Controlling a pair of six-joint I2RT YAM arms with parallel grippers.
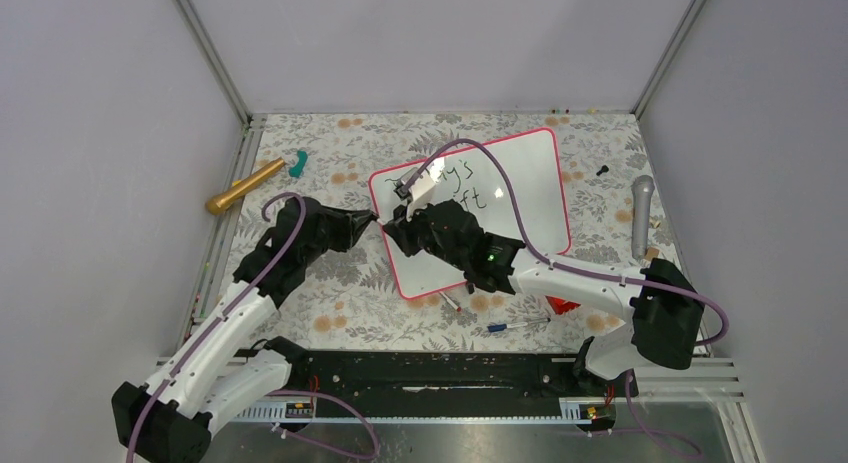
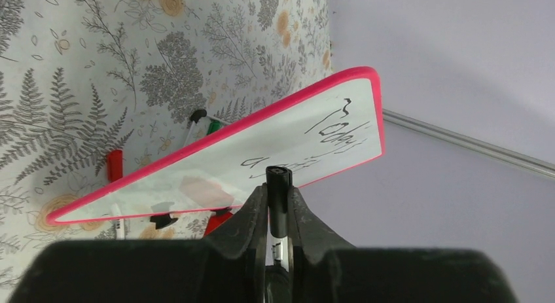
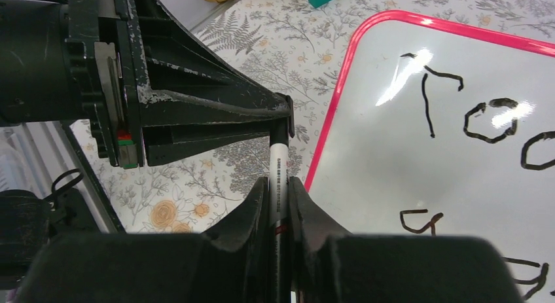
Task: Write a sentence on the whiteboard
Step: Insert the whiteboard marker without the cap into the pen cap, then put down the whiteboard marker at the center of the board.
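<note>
We look down on a floral-patterned table (image 1: 330,283) boxed in by pale walls on the left, right and far sides, with a metal rail along its near edge. The whiteboard (image 1: 535,183), glossy white with a thin pink-red frame, lies just right of centre, turned at an angle so that one corner points toward the near rail. Bare table shows near and left of the board, and in a strip beyond its far edge. A gold microphone (image 1: 245,186) and a teal object (image 1: 298,163) lie far left, near the left wall. A grey microphone (image 1: 642,213) lies near the right wall. A blue pen (image 1: 515,325) lies between the board and the near rail.

Both arms reach in and meet just off the board's left edge. The left gripper (image 1: 368,221) is clamped on the black end of a marker (image 3: 278,162), with its fingers pinched tight around it. The right gripper (image 1: 392,226) is clamped on the same marker's white barrel, so the two grippers face each other tip to tip with the marker bridging them. The marker is held in the air, well above the pink frame, and does not touch the frame.

The sentence (image 3: 484,120) is in black handwriting on the board's far half. We can read "Today's" on the first line. Below it are an "a" and a word ending "ft", partly hidden by the right arm and its purple cable (image 1: 505,198). The small print along the marker's barrel is too fine to read.
</note>
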